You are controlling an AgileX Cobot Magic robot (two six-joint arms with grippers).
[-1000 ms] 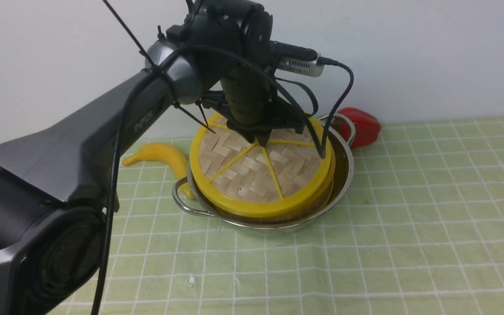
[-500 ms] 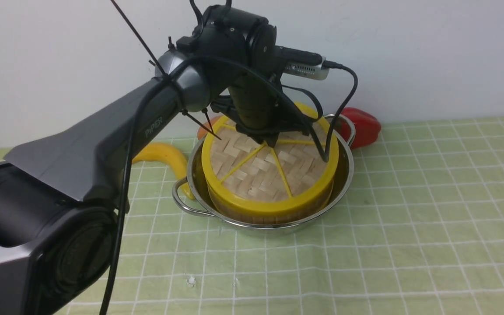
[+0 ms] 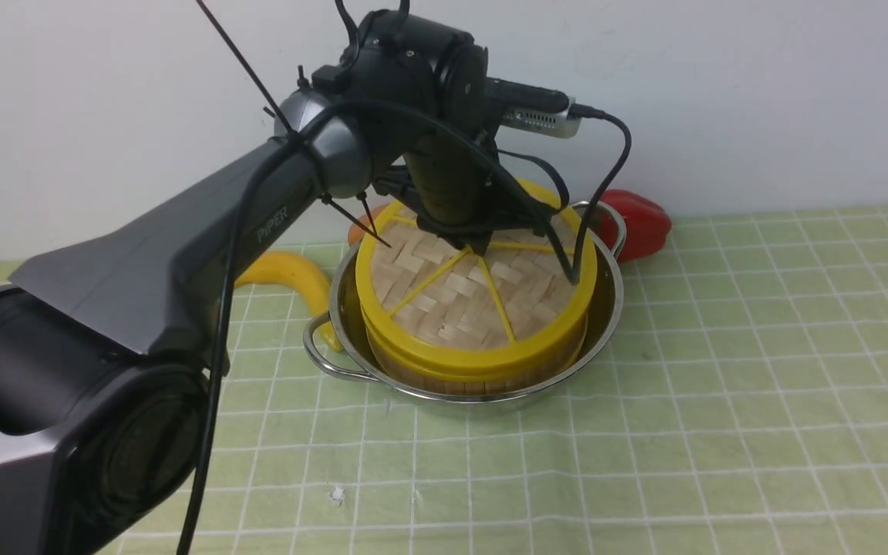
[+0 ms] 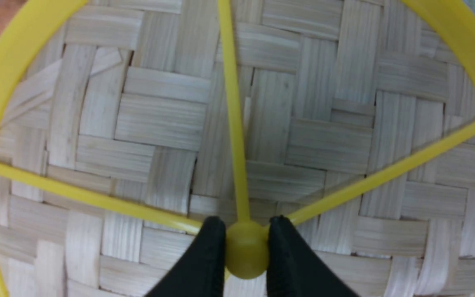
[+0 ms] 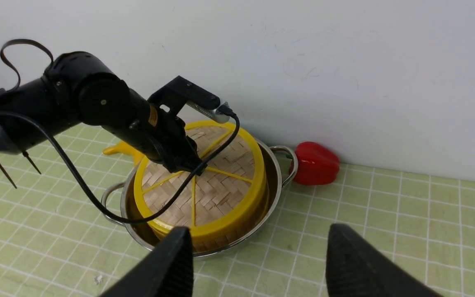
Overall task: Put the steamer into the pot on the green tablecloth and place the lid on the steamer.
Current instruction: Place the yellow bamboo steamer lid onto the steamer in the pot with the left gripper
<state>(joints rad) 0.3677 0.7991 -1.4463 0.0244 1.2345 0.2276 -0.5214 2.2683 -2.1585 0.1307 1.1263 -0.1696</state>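
Note:
The shiny pot (image 3: pixel 604 308) stands on the green tablecloth (image 3: pixel 721 385) near the back wall. The steamer (image 3: pixel 482 383) sits inside it; only a strip of its bamboo wall shows. The woven lid (image 3: pixel 475 301) with yellow rim and spokes lies on top of the steamer. My left gripper (image 3: pixel 481 247) reaches down from above, and in the left wrist view this gripper (image 4: pixel 245 231) is shut on the lid's yellow centre knob (image 4: pixel 245 251). My right gripper (image 5: pixel 258 233) hangs open and empty over the cloth in front of the pot (image 5: pixel 278 177), out of the front view.
A yellow banana (image 3: pixel 282 271) lies against the pot's left side. A red pepper (image 3: pixel 640 220) rests by the wall behind the pot's right handle. Something orange (image 3: pixel 355 229) peeks out behind the pot. The left arm's cable (image 3: pixel 606 185) loops over the lid.
The left gripper has moved the lid slightly to the right over the steamer, and lowered it a little. The right gripper has stayed open.

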